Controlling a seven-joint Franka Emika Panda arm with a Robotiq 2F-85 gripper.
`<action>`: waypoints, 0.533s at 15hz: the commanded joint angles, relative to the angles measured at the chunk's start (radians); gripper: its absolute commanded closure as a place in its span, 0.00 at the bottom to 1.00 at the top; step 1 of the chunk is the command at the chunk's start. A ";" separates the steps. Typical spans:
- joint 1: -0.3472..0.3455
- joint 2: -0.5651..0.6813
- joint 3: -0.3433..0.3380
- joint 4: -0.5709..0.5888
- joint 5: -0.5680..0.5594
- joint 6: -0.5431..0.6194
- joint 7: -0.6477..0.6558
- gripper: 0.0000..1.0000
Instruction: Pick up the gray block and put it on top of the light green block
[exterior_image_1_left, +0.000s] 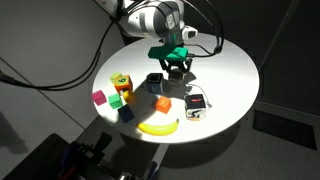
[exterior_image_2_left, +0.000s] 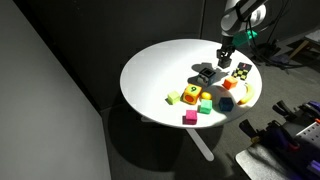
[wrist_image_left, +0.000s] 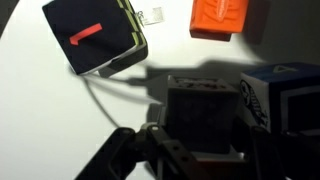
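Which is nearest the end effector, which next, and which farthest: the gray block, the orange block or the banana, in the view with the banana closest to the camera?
1. Gray block: right between the fingers of the end effector.
2. Orange block: a little in front, toward the camera.
3. Banana: farthest, beyond the orange block on the camera's side.

text: we can read none.
dark box (wrist_image_left: 100, 48), left of the orange block (wrist_image_left: 220, 17): a red dash, no letters.
yellow block (exterior_image_1_left: 120, 83): red-orange mark, unreadable to us.
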 joint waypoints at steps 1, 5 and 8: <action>-0.019 -0.103 0.013 -0.106 -0.032 -0.014 -0.048 0.69; -0.017 -0.162 0.011 -0.181 -0.039 0.006 -0.061 0.69; -0.015 -0.119 0.014 -0.138 -0.023 -0.003 -0.038 0.44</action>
